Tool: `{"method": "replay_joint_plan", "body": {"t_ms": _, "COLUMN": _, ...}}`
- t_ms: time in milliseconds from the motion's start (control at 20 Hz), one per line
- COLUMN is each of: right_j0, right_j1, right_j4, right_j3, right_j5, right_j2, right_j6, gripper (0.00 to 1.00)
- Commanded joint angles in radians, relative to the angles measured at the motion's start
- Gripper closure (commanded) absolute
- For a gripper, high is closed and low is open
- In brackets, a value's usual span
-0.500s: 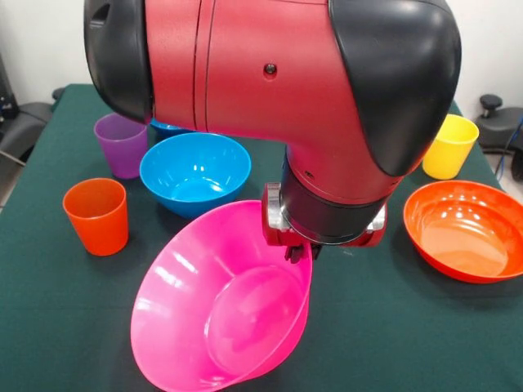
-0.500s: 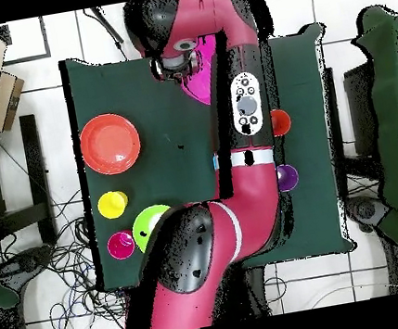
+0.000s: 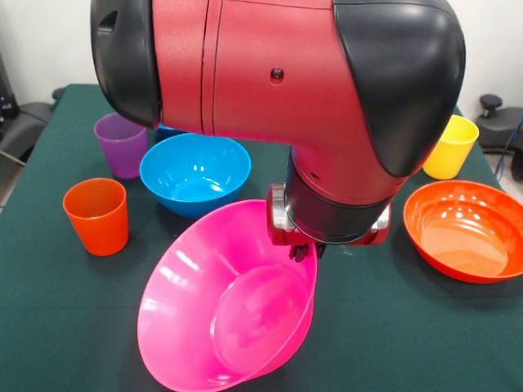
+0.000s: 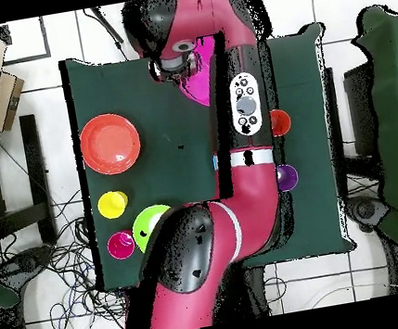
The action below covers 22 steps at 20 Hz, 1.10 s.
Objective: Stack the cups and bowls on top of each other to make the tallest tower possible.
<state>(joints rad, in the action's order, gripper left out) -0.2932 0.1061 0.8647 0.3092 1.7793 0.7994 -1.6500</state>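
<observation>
My gripper [image 3: 301,250] is shut on the right rim of the large pink bowl [image 3: 225,314] and holds it tilted, with its opening tipped to the left. In the overhead view the pink bowl [image 4: 211,65] shows partly under the arm by the gripper [image 4: 176,63]. A blue bowl [image 3: 194,173] stands behind it to the left, with a purple cup [image 3: 121,144] and an orange cup [image 3: 96,214] further left. An orange bowl [image 3: 466,230] and a yellow cup [image 3: 451,145] stand to the right. A green bowl [image 4: 147,226] shows only from overhead.
The green table cloth [image 3: 49,327] covers the whole table. A bit of a blue cup [image 3: 167,131] shows behind the blue bowl. From overhead, a dark pink cup [image 4: 120,245] stands by the green bowl, near the robot's base. The arm hides the table's middle.
</observation>
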Motion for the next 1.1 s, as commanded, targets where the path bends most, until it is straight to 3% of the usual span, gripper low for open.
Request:
{"method": "replay_joint_plan", "body": {"t_ms": 50, "right_j0": -0.002, "right_j1": 0.027, "right_j4": 0.002, "right_j3": 0.065, "right_j5": -0.056, "right_j2": -0.029, "right_j6": -0.035, "gripper": 1.0}}
{"method": "replay_joint_plan", "body": {"t_ms": 1100, "right_j0": -0.024, "right_j1": 0.037, "right_j4": -0.107, "right_j3": 0.144, "right_j5": -0.137, "right_j2": -0.097, "right_j6": -0.051, "gripper": 1.0}}
